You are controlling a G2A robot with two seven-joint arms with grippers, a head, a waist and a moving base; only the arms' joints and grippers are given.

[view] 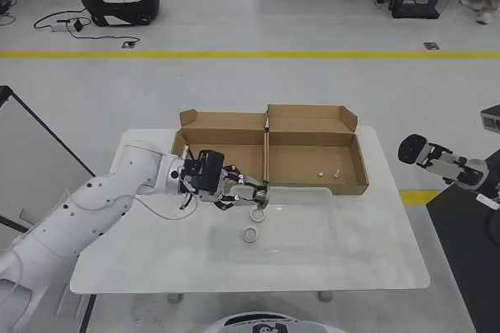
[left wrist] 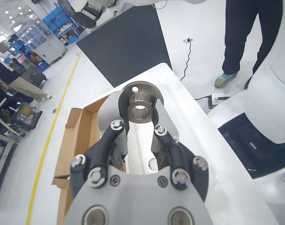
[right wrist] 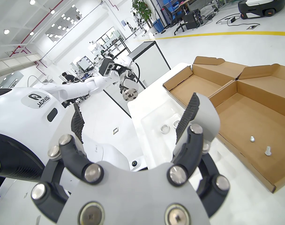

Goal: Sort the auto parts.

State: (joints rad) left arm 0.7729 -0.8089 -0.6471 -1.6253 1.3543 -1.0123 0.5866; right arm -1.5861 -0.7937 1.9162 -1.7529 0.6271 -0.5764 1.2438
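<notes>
The left gripper, clenched on the silver flanged metal bushing well above the white table, should probably carry it level over the empty brown cardboard box and lower before letting go, while the right gripper hangs released.

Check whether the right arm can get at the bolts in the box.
Probably yes: the right gripper is open and empty, and the bolts lie uncovered in the box nearest it.
</notes>
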